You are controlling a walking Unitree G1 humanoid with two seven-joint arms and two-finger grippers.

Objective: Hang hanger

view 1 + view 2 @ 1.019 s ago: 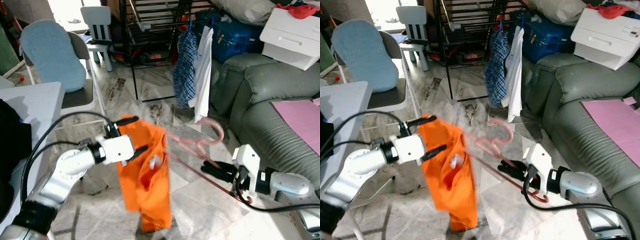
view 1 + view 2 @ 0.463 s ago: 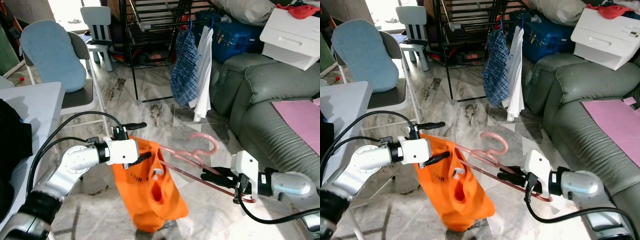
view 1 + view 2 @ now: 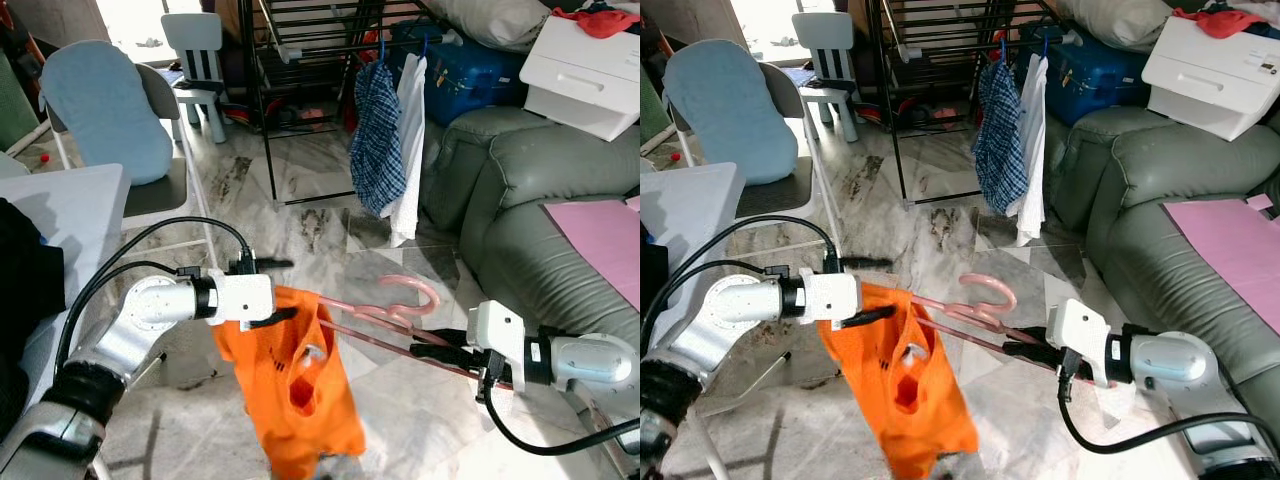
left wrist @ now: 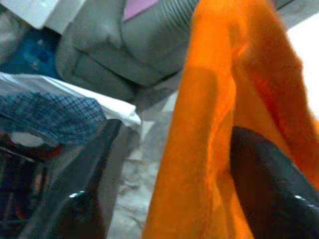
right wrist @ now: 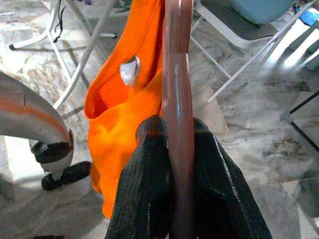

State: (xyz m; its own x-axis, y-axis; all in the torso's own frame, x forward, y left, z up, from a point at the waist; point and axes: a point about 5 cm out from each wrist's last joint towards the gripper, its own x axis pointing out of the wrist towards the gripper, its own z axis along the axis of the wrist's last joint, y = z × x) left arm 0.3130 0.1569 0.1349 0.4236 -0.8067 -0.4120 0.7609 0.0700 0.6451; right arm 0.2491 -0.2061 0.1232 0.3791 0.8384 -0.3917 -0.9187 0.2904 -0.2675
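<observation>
Right gripper [image 3: 1028, 349] is clamping its two black fingers [image 5: 149, 189] tight on the upper arm of the pink hanger [image 3: 975, 298], low over the marble floor [image 3: 400, 400] and just in front of the grey sofa [image 3: 520, 190]. Over on the other side, the left gripper [image 3: 270, 290] is open around the shoulder of the orange shirt [image 3: 300, 380]: one finger is lying over the cloth, the other is clear of it. The shirt is drooping off the hanger's far end between the two arms, its hem dangling just above the floor.

Room to move: open floor is showing ahead, between the arms and the black drying rack [image 3: 300, 100], where a blue checked garment [image 3: 378, 140] and a white garment [image 3: 408, 150] are hanging side by side. The sofa is hemming in the right, and a white table edge [image 3: 70, 200] and a folding chair with a blue cushion [image 3: 100, 110] are crowding the left.

Hard to make out: the hanger's left arm is buried in the cloth, and the left wrist view is blurring into orange folds.
</observation>
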